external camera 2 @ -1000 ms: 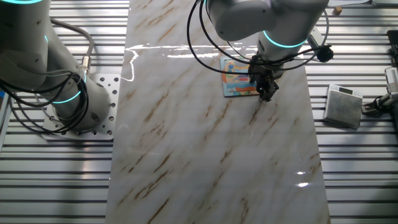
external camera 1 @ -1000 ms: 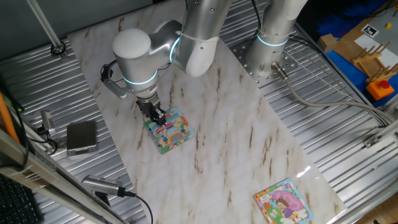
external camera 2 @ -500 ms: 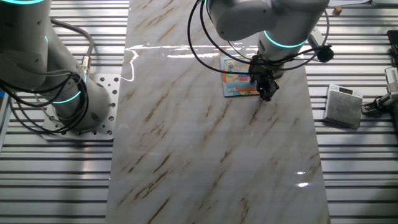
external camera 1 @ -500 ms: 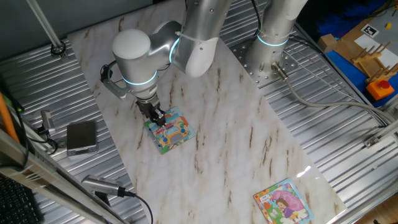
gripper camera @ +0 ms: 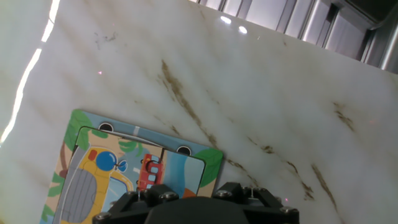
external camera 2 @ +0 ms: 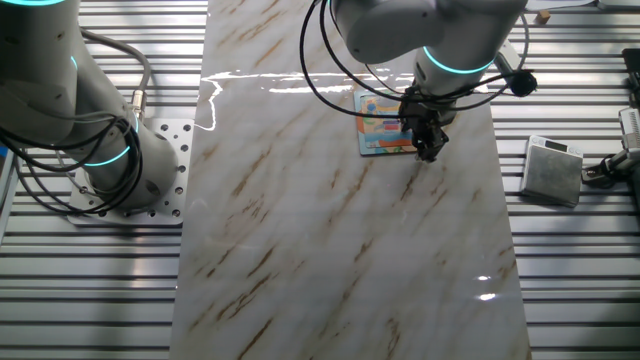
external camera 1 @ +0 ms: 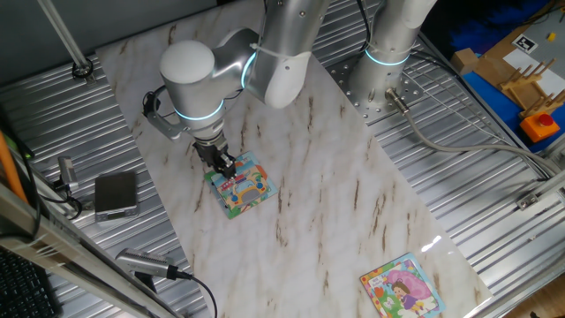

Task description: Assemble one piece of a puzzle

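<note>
The puzzle point(external camera 1: 240, 184) is a small square board with a teal, green and orange border and a yellow bus picture. It lies on the marble tabletop and also shows in the other fixed view point(external camera 2: 383, 124) and the hand view point(gripper camera: 124, 163). My gripper point(external camera 1: 227, 167) points down with its tips at the puzzle's left edge, and in the other fixed view point(external camera 2: 426, 150) at the board's near right corner. The black fingers look pressed close together. The piece is hidden; I cannot see it between the fingers or on the board. In the hand view the gripper body covers the fingertips.
A second square puzzle with a pink-dressed girl point(external camera 1: 402, 286) lies at the near right corner of the marble top point(external camera 1: 327, 194). A small grey box point(external camera 1: 116, 193) sits on the ribbed metal surface to the left. A second arm's base point(external camera 1: 385, 84) stands at the back.
</note>
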You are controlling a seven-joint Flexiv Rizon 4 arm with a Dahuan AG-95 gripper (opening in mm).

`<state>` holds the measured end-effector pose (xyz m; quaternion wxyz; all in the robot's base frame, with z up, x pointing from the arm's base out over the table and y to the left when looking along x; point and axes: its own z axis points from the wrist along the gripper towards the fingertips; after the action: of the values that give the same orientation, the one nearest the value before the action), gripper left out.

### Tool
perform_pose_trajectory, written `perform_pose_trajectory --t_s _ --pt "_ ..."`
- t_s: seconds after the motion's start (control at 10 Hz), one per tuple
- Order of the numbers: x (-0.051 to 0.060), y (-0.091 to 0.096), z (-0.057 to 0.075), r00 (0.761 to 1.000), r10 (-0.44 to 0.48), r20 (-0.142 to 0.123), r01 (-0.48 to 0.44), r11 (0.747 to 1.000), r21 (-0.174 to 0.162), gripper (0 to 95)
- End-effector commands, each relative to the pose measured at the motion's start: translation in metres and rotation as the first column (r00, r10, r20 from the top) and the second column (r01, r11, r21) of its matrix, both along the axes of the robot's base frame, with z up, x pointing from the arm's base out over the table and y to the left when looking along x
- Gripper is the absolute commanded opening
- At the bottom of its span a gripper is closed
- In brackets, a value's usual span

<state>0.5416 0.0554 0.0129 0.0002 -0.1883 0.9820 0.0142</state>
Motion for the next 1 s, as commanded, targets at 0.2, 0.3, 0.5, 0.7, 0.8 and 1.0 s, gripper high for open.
perform_pose_trajectory --t_s 0.2,0.3,0.5,0.7,0.8,1.0 --pt "0.005 0.002 0.008 1.0 -0.004 -0.009 0.004 1.0 0.003 57.0" --pt "0.008 0.004 0.01 1.0 -0.007 -0.01 0.007 1.0 0.011 57.0" --pt "0.014 0.015 0.009 1.0 -0.022 -0.012 0.022 1.0 0.016 57.0" --pt "0.019 0.024 0.007 0.999 -0.031 -0.014 0.031 0.999 0.013 57.0" --pt "0.02 0.026 0.006 0.999 -0.03 -0.012 0.03 0.999 0.013 57.0" --pt "0.023 0.03 0.004 1.0 -0.028 -0.012 0.029 0.999 0.014 57.0"
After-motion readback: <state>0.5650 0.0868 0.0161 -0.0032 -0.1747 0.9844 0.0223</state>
